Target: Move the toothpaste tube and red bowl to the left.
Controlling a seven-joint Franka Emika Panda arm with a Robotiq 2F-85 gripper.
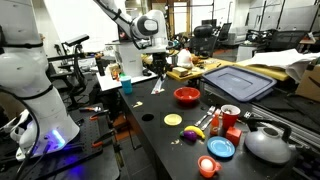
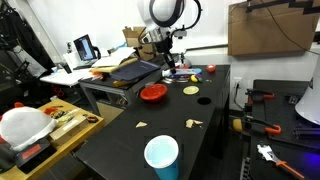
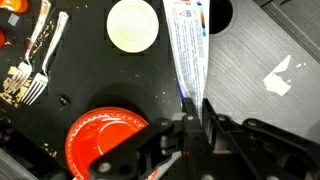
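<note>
White tube pinched by one end in the gripper.
The jaws were clamped on the tube, which stuck out sideways just beside the bowl and seemed clear of the table. The step looked like carrying the tube left. Next it would need lowering and release, then a grasp on the bowl. The arm reached over, wrist pointing down beside the bowl.
</note>
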